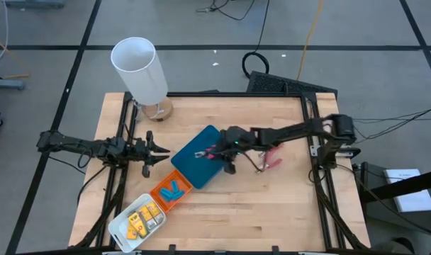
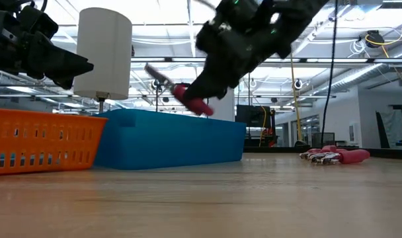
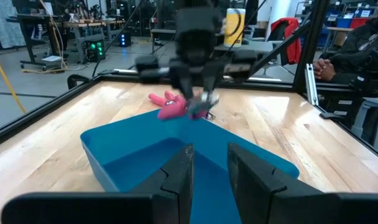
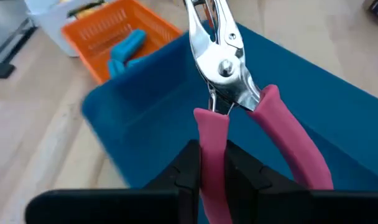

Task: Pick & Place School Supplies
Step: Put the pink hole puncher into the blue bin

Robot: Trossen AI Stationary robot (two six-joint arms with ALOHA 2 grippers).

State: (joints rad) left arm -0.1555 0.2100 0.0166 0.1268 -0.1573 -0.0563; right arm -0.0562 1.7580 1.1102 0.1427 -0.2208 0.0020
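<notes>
Your right gripper [image 1: 217, 151] is clamped on one handle of a pink-handled tool [image 4: 239, 93] and holds it in the air above the teal tray [image 1: 191, 164]. A second pink-handled tool [image 1: 271, 157] lies on the table [image 1: 272, 205], well apart from the tray. Your left gripper [image 1: 161, 151] waits just beside the tray's edge, fingers slightly parted, grasping nothing. Light-blue pieces [image 1: 172, 191] sit in the orange tray [image 1: 159, 198]; yellow pieces [image 1: 141, 218] in the white tray [image 1: 120, 228].
</notes>
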